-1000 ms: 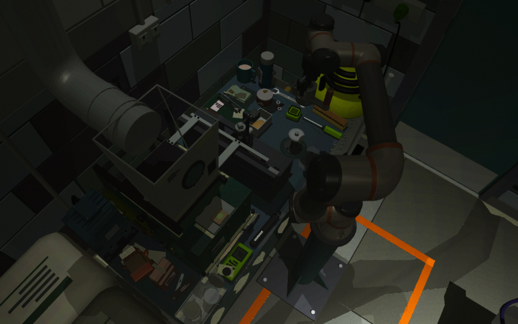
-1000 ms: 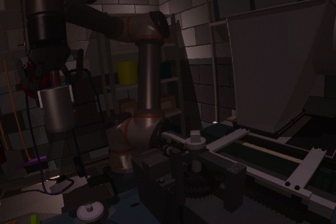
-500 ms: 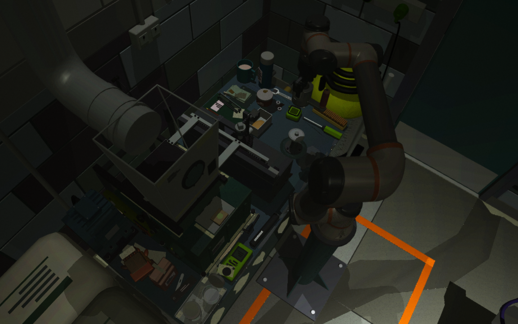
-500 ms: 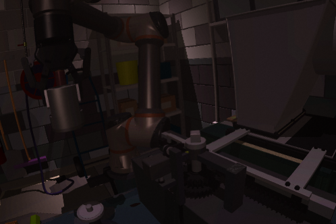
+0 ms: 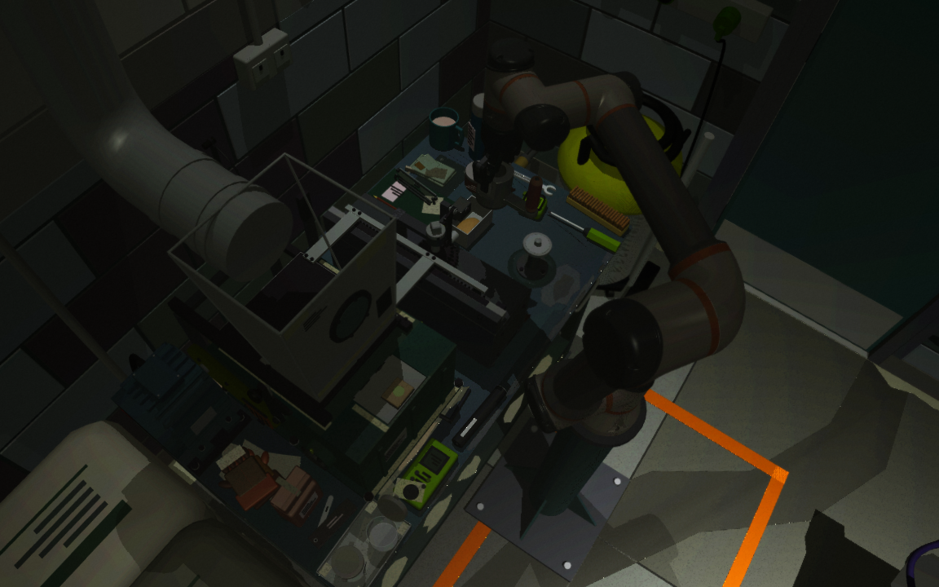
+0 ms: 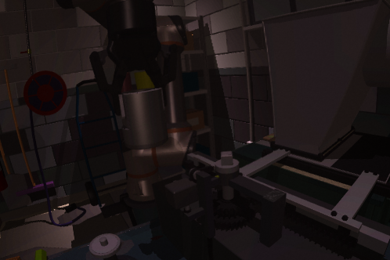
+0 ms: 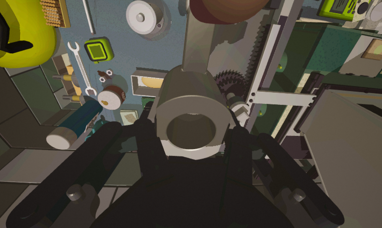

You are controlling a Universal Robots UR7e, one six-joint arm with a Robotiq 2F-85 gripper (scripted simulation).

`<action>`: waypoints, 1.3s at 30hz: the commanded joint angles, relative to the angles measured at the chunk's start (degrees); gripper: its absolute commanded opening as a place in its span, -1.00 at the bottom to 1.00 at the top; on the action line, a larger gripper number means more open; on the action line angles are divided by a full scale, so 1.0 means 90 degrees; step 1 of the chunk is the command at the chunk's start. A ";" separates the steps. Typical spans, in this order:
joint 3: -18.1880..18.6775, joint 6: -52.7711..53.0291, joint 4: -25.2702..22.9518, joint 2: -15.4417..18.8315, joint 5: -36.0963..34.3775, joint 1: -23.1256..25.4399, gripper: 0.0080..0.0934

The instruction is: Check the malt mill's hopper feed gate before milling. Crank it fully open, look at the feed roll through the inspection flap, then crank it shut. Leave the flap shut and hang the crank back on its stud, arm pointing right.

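Observation:
At the far end of the bench, above the blue tool mat, I hold the grey crank (image 7: 191,121) by its round socket hub (image 6: 144,118), with my gripper (image 5: 491,191) closed around it in mid-air. Its flat arm runs away from me to a brown knob (image 7: 229,10). The mill's square drive shaft (image 6: 226,159) stands free beside a black pinion gear (image 7: 230,82) and toothed rack. The pale hopper (image 5: 298,292) rises beyond it, its front face carrying a round window (image 5: 353,315). The round stud (image 5: 537,244) on the mat is bare.
Dark tiled walls and a big grey duct (image 5: 188,190) close in behind the mill. A yellow vessel (image 5: 597,164), mug (image 5: 445,130), wrench (image 7: 80,68), brush (image 5: 599,210) and screwdriver (image 5: 590,232) crowd the mat. A green meter (image 5: 426,474) lies at the near end.

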 commanded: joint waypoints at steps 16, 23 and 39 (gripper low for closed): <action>-0.0635 0.1741 -0.0145 0.0742 -0.0004 0.1734 -1.00; -0.0699 0.1867 -0.0152 0.0812 -0.0004 0.1858 -1.00; -0.0703 -0.3073 -0.0154 0.0818 -0.0002 0.1871 -1.00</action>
